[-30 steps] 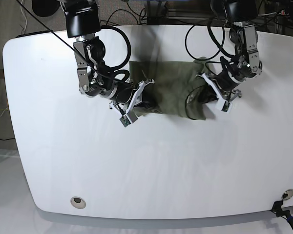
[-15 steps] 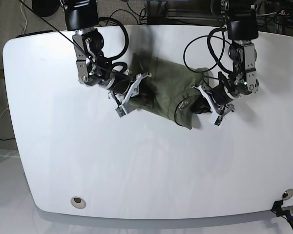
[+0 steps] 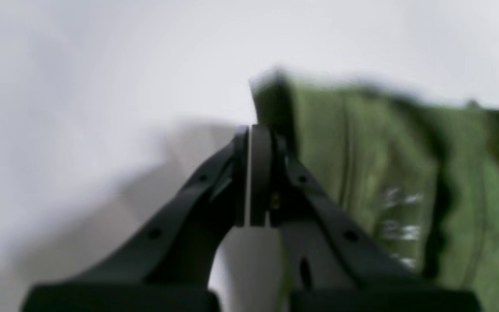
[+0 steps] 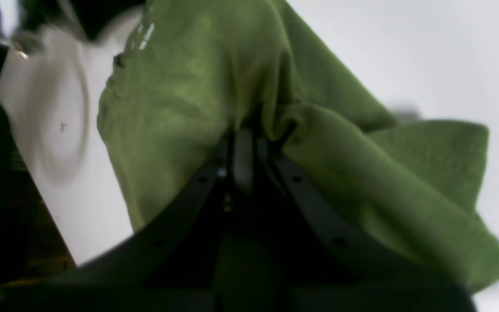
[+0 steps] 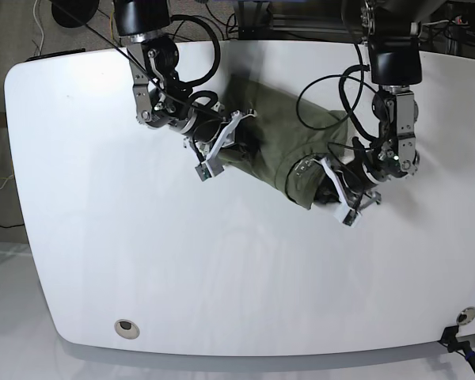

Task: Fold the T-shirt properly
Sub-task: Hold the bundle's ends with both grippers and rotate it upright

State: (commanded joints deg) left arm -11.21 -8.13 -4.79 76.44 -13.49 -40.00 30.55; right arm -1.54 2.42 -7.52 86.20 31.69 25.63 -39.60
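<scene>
While bunched up near the back of the white worktop [image 5: 103, 261], olive-green T-shirt [image 5: 277, 146] stretched between both arms. Right fingers [image 4: 243, 143] pinched shut on its cloth. Left fingers [image 3: 254, 173] pressed together at its edge, grip on cloth unclear.

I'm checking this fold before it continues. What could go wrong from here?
The T-shirt is bunched and skewed between the arms, so creases may get folded in. The left gripper looks shut at the very edge of the cloth; that hold could slip. The right gripper pinches gathered layers, so the fold may come out uneven.
</scene>
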